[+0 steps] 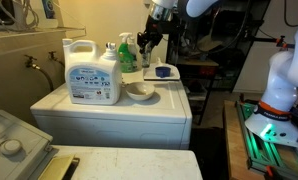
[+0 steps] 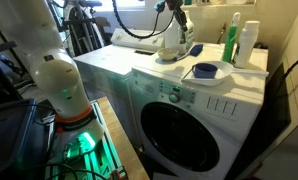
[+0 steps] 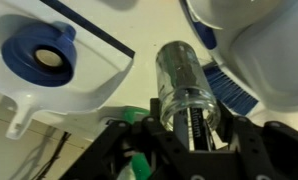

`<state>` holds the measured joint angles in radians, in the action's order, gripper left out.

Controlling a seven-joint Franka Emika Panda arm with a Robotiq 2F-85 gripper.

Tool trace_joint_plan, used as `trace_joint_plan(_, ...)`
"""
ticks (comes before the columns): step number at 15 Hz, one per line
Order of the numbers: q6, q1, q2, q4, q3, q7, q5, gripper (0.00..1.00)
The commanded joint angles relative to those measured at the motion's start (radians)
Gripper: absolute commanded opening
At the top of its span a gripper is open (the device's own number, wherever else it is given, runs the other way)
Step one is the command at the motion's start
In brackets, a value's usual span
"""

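- Laundry rm: the flat top of a white washer [image 2: 189, 105] is serving as the work surface, w/ its round door facing front.
- Things around the gripper [image 1: 146, 45]:
  - Big white detergent jug [image 1: 93, 72] w/ blue label is standing upright on the top.
  - Green bottle [image 1: 126, 55] is standing just beside the jug and is sitting closest to the gripper.
  - White bowl [image 1: 141, 92] is sitting in front of the jug and green bottle.
  - Blue brush [image 1: 164, 71] is lying further along the top, right beside the bowl.
- Count: 1 jug, 1 green bottle, 1 bowl, 1 brush, 1 clear bottle, 1 gripper.
- Gripper is hanging above the washer top, w/ its fingers [image 3: 124, 150] clamping the clear bottle [image 3: 184, 85] between them.
- Clear bottle is looking see-through and round, w/ something dark showing in its mouth.
- In the wrist view it is sticking out lengthwise from between the fingers.
- It is being held off the surface. In the wrist view it is showing between the blue cup [image 3: 44, 55] and the brush.
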<state>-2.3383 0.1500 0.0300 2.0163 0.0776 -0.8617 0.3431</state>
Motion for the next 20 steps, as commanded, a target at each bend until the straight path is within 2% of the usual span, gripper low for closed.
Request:
trace_joint_plan(1, 0.035, -0.054, 0.084, 0.101, -0.009, -0.064, -0.056, 0.27)
trace_joint_plan(2, 0.026, -0.052, 0.027, 0.032, 0.007, -0.040, -0.016, 0.52)
trace_joint_plan(11, 0.026, -0.070, 0.056, 0.078, 0.008, -0.056, -0.041, 0.52)
trace_joint_plan(12, 0.029, -0.080, 0.053, 0.072, 0.002, -0.078, -0.024, 0.27)
trace_joint_plan(17, 0.064, -0.155, 0.064, 0.074, -0.042, -0.154, 0.020, 0.27)
trace_joint_plan(20, 0.095, -0.195, 0.060, 0.079, -0.073, -0.175, 0.000, 0.27)
